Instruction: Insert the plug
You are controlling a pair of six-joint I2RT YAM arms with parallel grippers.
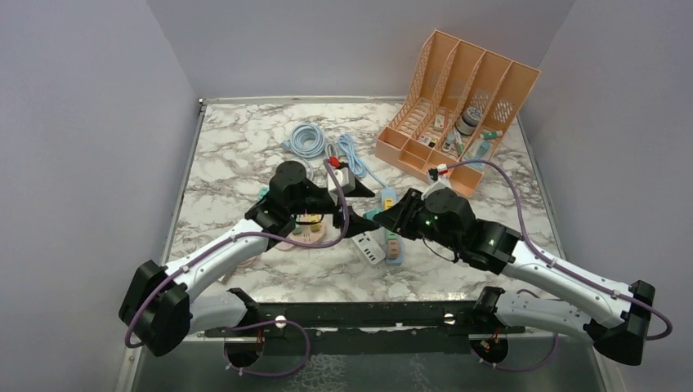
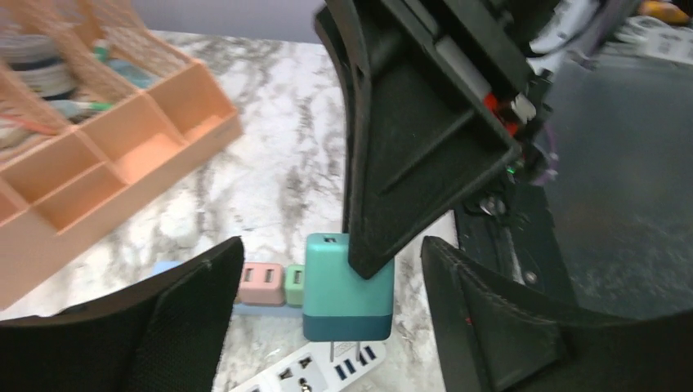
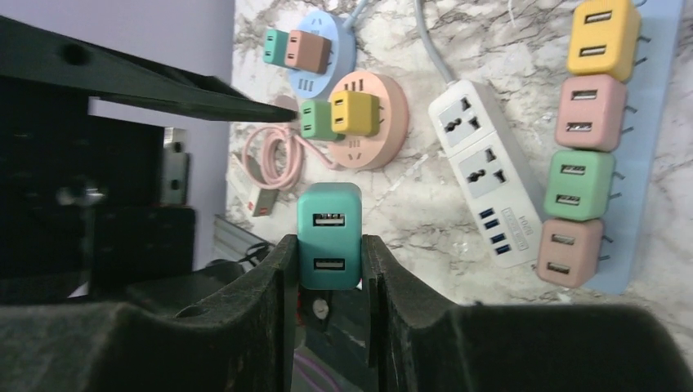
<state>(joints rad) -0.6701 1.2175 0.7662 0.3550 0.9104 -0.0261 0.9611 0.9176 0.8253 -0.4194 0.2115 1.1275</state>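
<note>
Right gripper (image 3: 328,245) clenched (left (image 2: 332,245) seemingly splayed)

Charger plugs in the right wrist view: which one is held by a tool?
The teal plug, clamped in the right tool; the others rest on the blue tray or in round strips.

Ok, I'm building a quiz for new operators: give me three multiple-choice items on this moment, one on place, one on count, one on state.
1. Where is the teal plug? A) between the fingers of the right pincer B) in the orange organiser C) in the white power strip
2. How many chargers line the blue strip? A) two B) four C) six
3. How is the left pincer? A) shut empty B) shut on the plug C) open
Answers: 1A, the right wrist view shows its fingers clamping the plug; 2B, yellow, pink, green, pink; 3C, its fingers stand wide apart beside the plug.
</note>
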